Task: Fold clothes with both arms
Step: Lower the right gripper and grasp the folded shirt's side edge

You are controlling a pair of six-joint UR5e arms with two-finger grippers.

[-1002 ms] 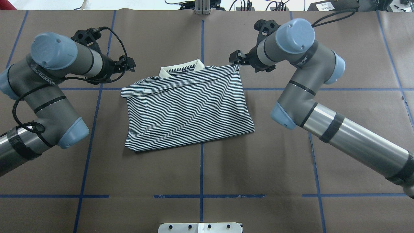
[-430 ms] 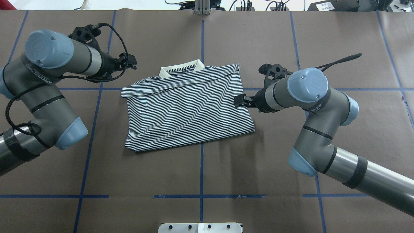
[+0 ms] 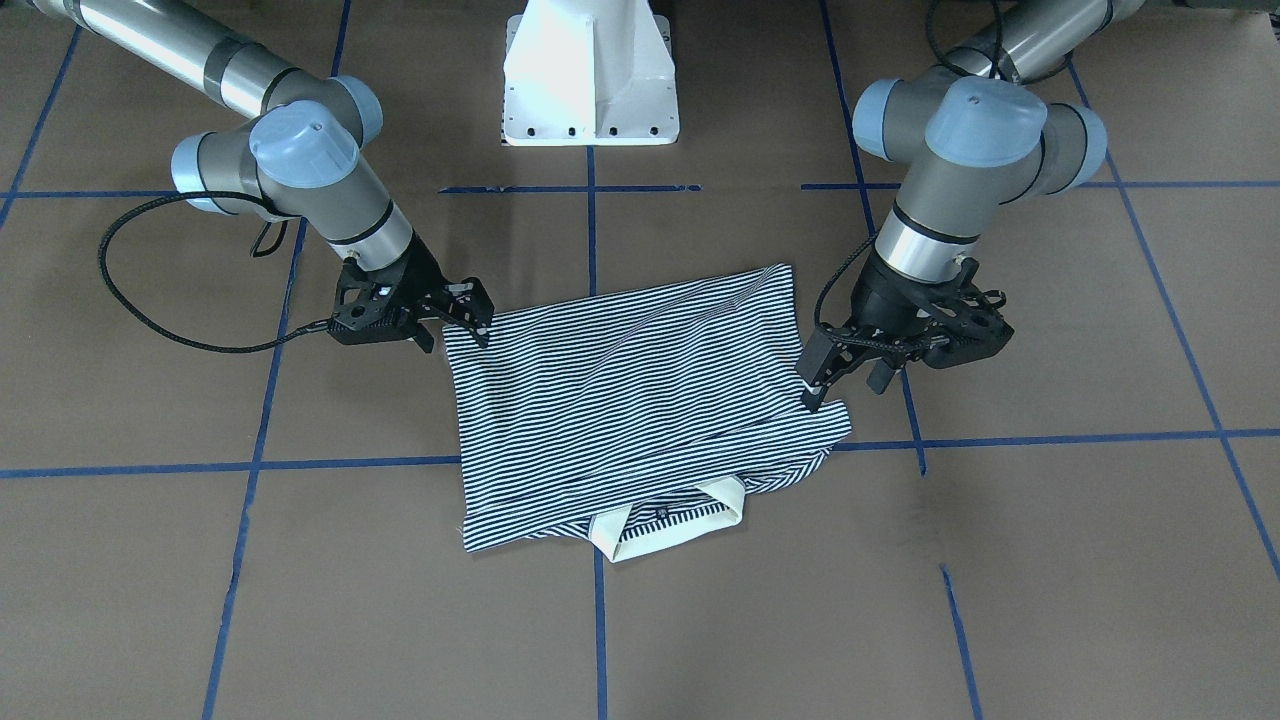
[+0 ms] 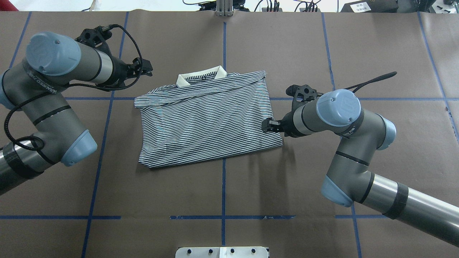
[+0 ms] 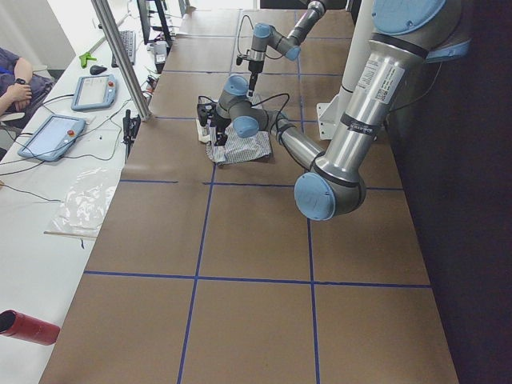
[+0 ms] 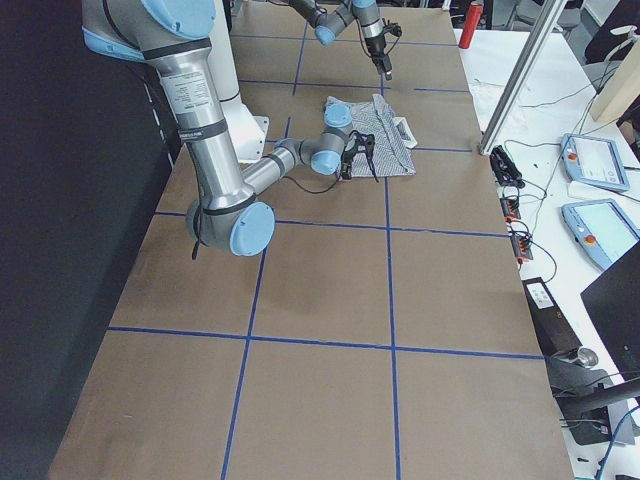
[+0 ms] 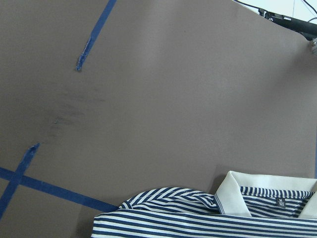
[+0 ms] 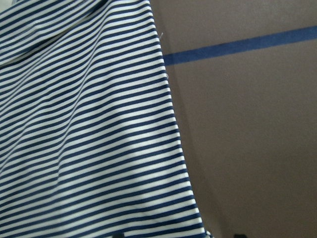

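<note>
Touching shirt (image 4: 208, 118), perhaps; right hand (image 4: 267, 126) half-hidden.

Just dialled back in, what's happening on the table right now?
The striped polo shirt lies partly folded on the table, its collar on the side away from the robot. The right pincer is at the shirt's right edge near the hem corner, open, with no cloth pinched. The left pincer hovers open off the shirt's far-left corner, also empty.

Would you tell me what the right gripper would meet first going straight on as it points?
The polo shirt: the right gripper points at its nearest side edge and would likely touch that first, though the gripper's height is unclear.
</note>
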